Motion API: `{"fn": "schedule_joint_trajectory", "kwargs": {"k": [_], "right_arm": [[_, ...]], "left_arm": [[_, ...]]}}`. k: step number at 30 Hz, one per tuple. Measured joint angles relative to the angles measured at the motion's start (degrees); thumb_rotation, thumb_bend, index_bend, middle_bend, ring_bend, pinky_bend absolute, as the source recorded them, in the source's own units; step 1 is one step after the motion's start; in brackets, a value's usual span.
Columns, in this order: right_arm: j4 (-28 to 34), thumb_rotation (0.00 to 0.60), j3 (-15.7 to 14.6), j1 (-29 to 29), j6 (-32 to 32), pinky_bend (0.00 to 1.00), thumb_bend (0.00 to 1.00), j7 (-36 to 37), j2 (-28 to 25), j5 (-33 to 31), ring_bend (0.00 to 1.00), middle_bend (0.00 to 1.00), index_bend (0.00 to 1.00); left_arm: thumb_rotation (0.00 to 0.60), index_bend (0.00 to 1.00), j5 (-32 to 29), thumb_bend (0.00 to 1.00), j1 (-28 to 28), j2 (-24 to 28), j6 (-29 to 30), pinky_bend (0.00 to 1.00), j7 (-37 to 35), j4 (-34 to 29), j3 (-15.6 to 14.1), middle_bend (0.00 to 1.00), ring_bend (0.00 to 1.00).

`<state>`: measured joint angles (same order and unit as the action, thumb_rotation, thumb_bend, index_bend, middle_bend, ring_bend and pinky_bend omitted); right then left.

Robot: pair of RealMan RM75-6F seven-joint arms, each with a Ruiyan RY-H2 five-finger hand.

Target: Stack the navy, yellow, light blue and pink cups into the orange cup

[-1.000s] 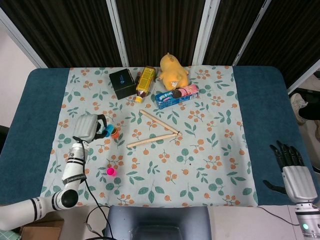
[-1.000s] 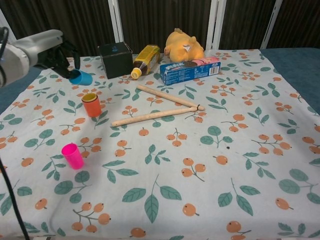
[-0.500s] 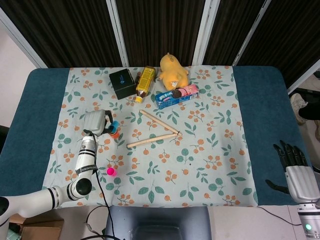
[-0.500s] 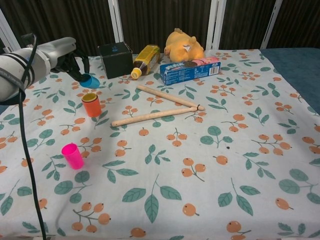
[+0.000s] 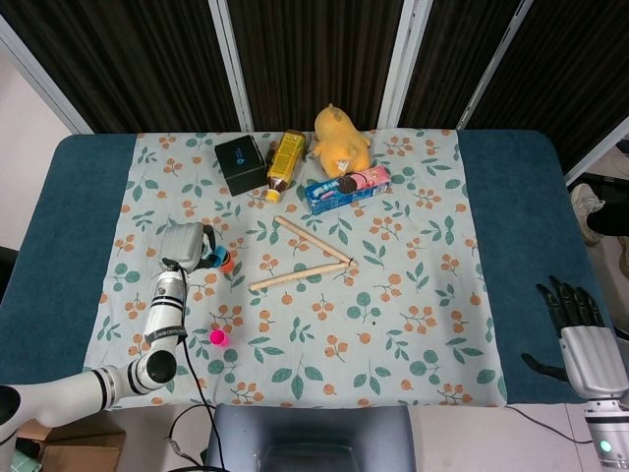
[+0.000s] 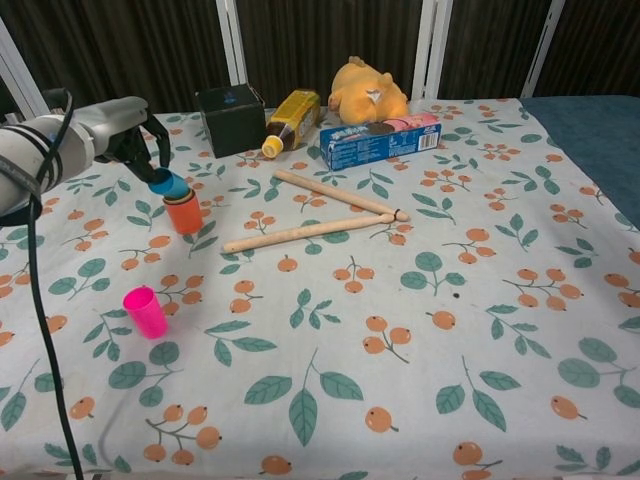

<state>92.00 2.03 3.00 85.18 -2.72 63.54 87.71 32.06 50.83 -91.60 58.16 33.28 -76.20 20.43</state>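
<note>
On the floral tablecloth (image 6: 420,330), toward the far left, the left hand (image 6: 120,130) grasps the light blue cup (image 6: 168,183) and holds it at the mouth of the orange cup (image 6: 184,214), which stands upright. At the near right edge of the head view, off the cloth, the right hand (image 5: 575,324) holds nothing, its fingers straight and apart. Along the far side sit a yellow plush toy (image 6: 368,92), a blue biscuit box (image 6: 380,140), a black box (image 6: 230,120) and a yellow bottle (image 6: 288,120) lying down. Two wooden sticks (image 6: 310,215) lie near the middle. The pink cup (image 6: 146,311) stands alone, near left.
</note>
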Motion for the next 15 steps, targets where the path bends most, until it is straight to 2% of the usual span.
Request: {"fn": "schedule_joint_trajectory", "kwargs": {"k": [6,15], "right_arm": [[0.0,0.6,0.0,-0.1,0.1,0.0,0.11,-0.1,0.0,0.0,0.0,0.0,0.0],[0.1,0.6,0.0,-0.3,0.4,0.0,0.11,1.2,-0.5,0.1,0.0,0.0,0.0]], "left_arm": [[0.6,0.86,-1.3,0.5,0.3,0.6,-0.4,1.0,1.0,-0.7,-0.6,1.0,1.0],[0.6,0.84,-5.6,0.5,2.0,1.8,-3.4,1.0,1.6,-1.0,0.2,1.0,1.0]]}}
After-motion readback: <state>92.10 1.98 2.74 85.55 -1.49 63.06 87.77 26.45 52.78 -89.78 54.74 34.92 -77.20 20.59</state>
